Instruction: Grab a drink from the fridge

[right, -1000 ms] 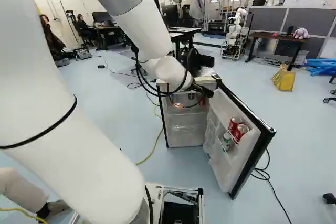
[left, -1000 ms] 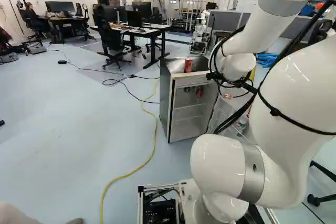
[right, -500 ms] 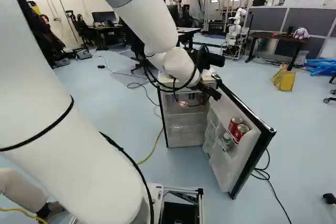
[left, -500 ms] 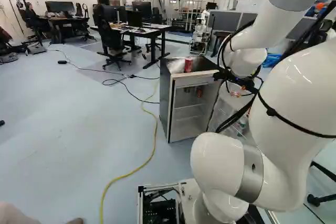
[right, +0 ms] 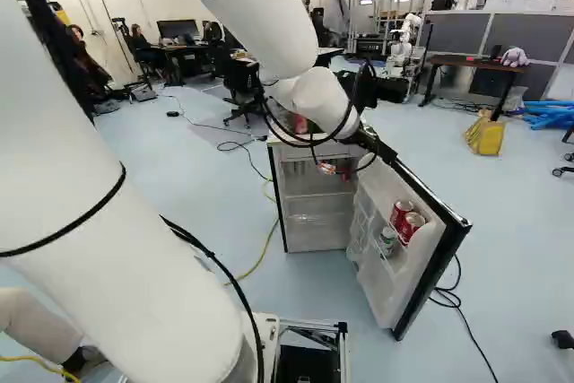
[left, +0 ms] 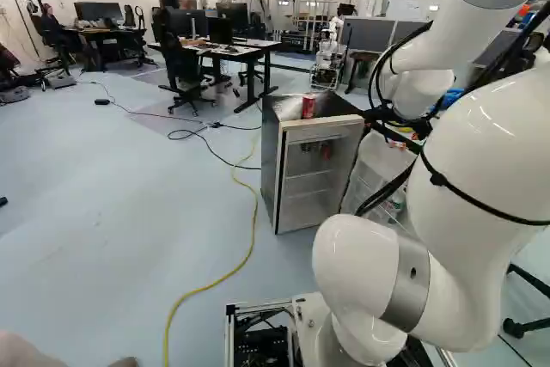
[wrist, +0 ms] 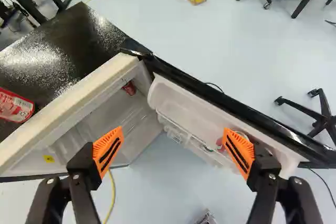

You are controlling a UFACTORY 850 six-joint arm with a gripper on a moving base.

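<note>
In the right base view the black gripper [right: 372,143] is over the open side of the small fridge [right: 277,195], near its door's top edge. The wrist view shows the gripper [wrist: 173,151] open and empty, fingers wide apart above the gap between cabinet and door [wrist: 210,111]. A red can [wrist: 129,88] stands inside the fridge, ahead of the fingers. Another red can [left: 308,107] stands on the fridge's top. Two red cans [right: 401,213] and a green-and-white container [right: 387,239] are in the door shelf; one finger partly hides them in the wrist view.
The opened door [right: 430,266] juts toward the base, right of the cabinet. A yellow cable [left: 215,283] runs along the floor left of the fridge. Desks [left: 249,49] and a chair [left: 179,70] stand behind it. Another robot [right: 405,42] is farther back.
My arm has shifted to the right in both base views, carrying the open gripper toward the door side. The base, fridge and cans have stayed put.
</note>
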